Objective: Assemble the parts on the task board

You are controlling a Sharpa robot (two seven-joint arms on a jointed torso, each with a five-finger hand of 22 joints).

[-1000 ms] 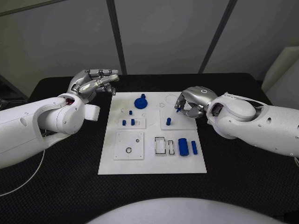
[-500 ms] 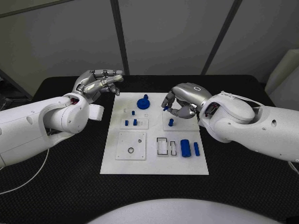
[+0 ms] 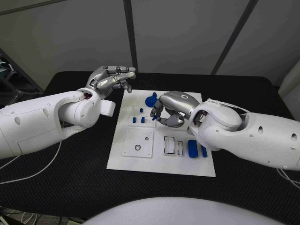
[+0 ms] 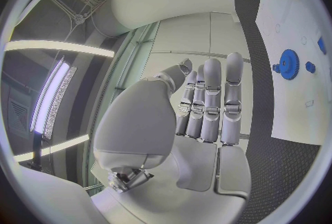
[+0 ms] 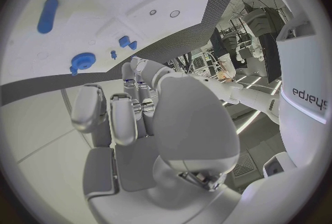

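I have the white board (image 3: 162,154) lying flat in the middle of the black desk (image 3: 69,183). My right hand (image 3: 169,110) hangs over the board's middle, fingers curled in, and a small blue peg (image 3: 154,119) sticks out at its fingertips; I cannot tell for sure that it is pinched. My left hand (image 3: 111,78) is raised beside the board's far left corner, fingers held close together and holding nothing. On the board I see a blue gear (image 3: 151,100) near the far edge, two short blue pegs (image 3: 134,120) just beside the right hand, and a blue cylinder (image 3: 192,148) lying near the right edge.
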